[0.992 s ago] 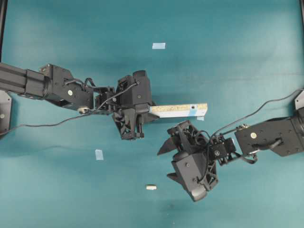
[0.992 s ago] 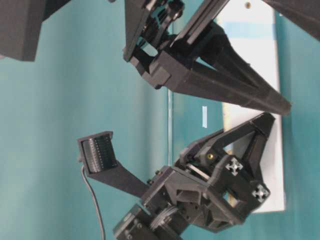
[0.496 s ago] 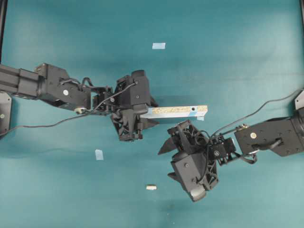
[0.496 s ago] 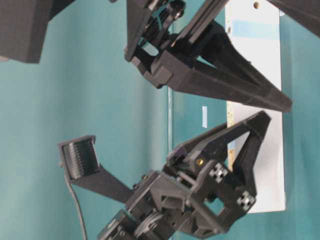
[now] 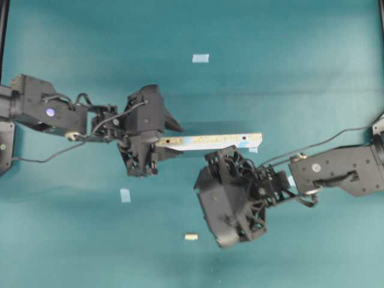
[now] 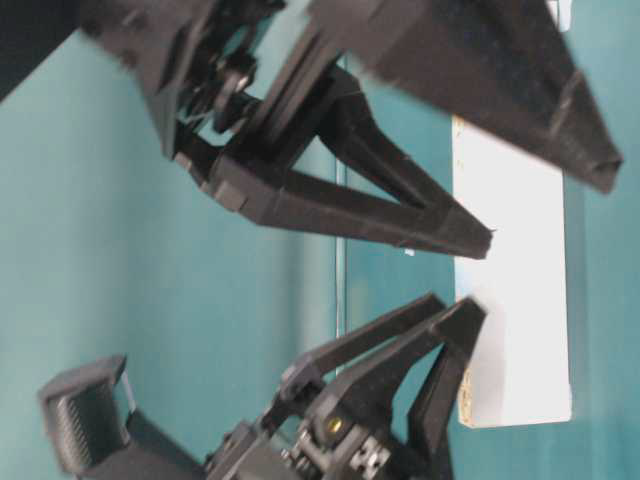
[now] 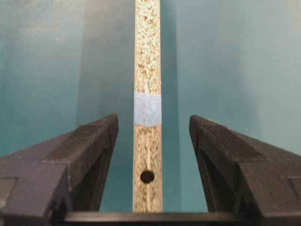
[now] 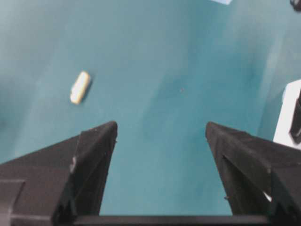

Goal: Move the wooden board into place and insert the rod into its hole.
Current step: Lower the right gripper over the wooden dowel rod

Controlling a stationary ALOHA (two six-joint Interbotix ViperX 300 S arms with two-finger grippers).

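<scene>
The wooden board (image 5: 210, 141) stands on its long narrow edge at mid table, its white face toward the table-level view (image 6: 515, 300). My left gripper (image 5: 179, 141) is open and straddles the board's left end without touching it. In the left wrist view the board's speckled edge (image 7: 147, 56) runs between the fingers of that gripper (image 7: 153, 120), with a dark hole (image 7: 147, 176) near the end and a blue patch (image 7: 147, 108) beyond. The rod (image 5: 191, 237) lies on the mat at lower middle. My right gripper (image 5: 208, 210) is open and empty, with the rod (image 8: 81, 87) ahead to its left.
Pale blue tape squares lie on the teal mat at the top (image 5: 200, 58) and lower left (image 5: 125, 195). The right arm's body and cable (image 5: 336, 171) stretch across the right side, just below the board.
The left arm has pulled back to the left, uncovering the board's left end, and the board looks narrower from above. The right gripper has shifted slightly left and up.
</scene>
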